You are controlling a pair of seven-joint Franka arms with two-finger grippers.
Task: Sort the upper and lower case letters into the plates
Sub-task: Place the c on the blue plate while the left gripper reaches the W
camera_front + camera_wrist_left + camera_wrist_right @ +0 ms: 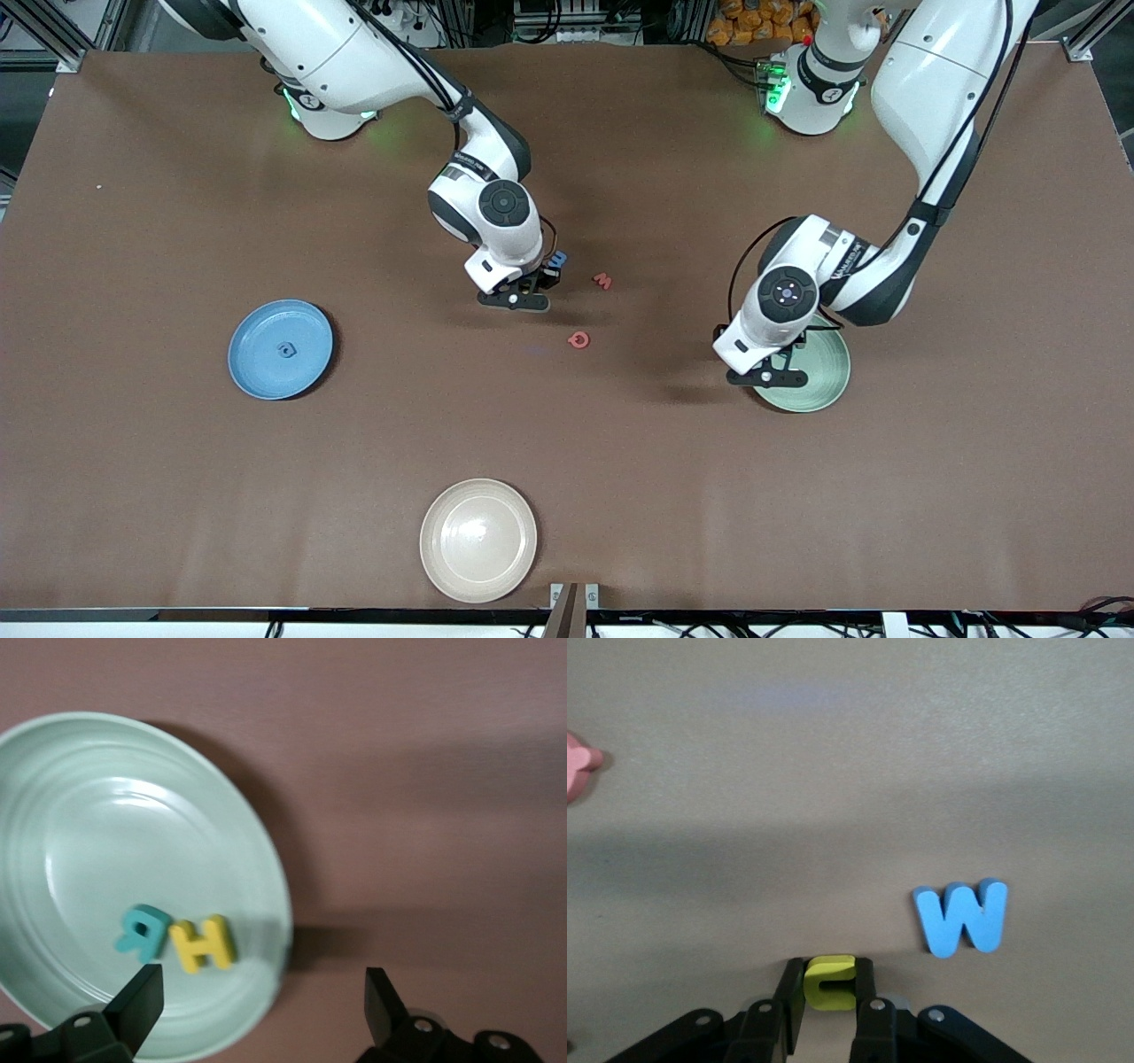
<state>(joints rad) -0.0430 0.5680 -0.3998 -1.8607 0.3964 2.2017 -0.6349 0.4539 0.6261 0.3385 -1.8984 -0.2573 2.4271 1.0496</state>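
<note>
From the front, the right gripper [524, 288] sits low at the table's middle with a blue letter [556, 260] just beside it, partly hidden by the wrist. A red letter [602, 281] lies near, toward the left arm's end, and a second red letter [579, 339] lies nearer the camera. The blue plate [280, 348], toward the right arm's end, holds 1 blue letter [285, 350]. A cream-white plate [478, 540] sits at the near edge. The left gripper [767, 368] hangs over the rim of the pale green plate [819, 372], and the arm hides whatever lies in it. The left wrist view shows that plate's contents: a teal R [142, 931] touching a yellow H [203, 943], with the jaws spread wide and empty. The right wrist view shows the fingers [790, 992] clenched on a yellow letter [829, 981], the blue W [962, 918] close beside.
</note>
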